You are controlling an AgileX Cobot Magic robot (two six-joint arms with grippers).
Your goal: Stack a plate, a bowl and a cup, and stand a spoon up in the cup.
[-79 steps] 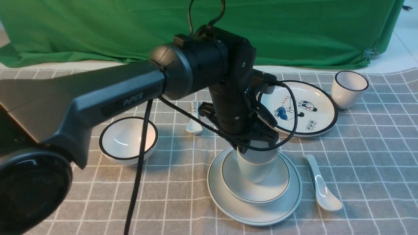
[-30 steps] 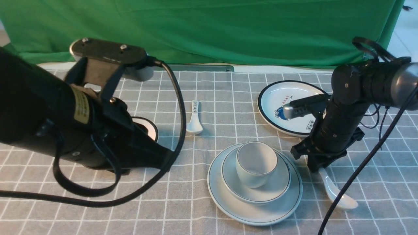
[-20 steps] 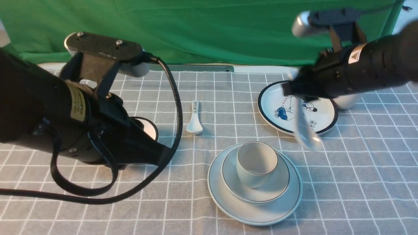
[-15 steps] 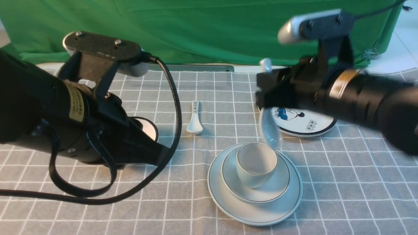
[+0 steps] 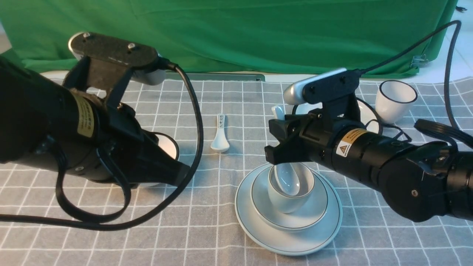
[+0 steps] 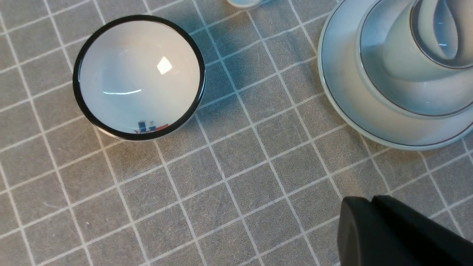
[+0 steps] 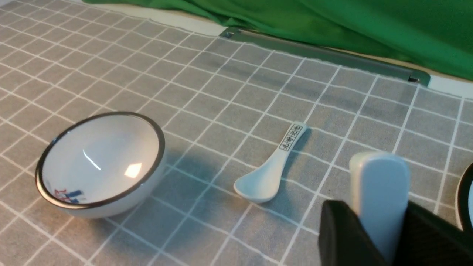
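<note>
The plate (image 5: 288, 242) lies at the front middle of the cloth with the bowl (image 5: 319, 214) on it and the cup (image 5: 288, 201) in the bowl. The spoon (image 5: 289, 181) stands upright with its scoop inside the cup. My right gripper (image 5: 279, 142) is shut on its handle just above the cup. In the right wrist view the handle (image 7: 380, 184) rises between the black fingers (image 7: 343, 236). My left gripper (image 6: 369, 201) is shut and empty over bare cloth left of the stack; the plate (image 6: 343, 107), bowl (image 6: 373, 74) and cup (image 6: 402, 62) show in its view.
A black-rimmed bowl (image 6: 138, 77) stands left of the stack, mostly hidden behind my left arm in the front view. A small marked spoon (image 5: 220, 135) lies behind. A cartoon plate (image 5: 369, 112) and a black-rimmed cup (image 5: 395, 99) are at the back right.
My left arm left the cup and drew back to the left. My right gripper took the spoon off the cloth right of the plate, lifted it, carried it left and lowered its scoop into the cup.
</note>
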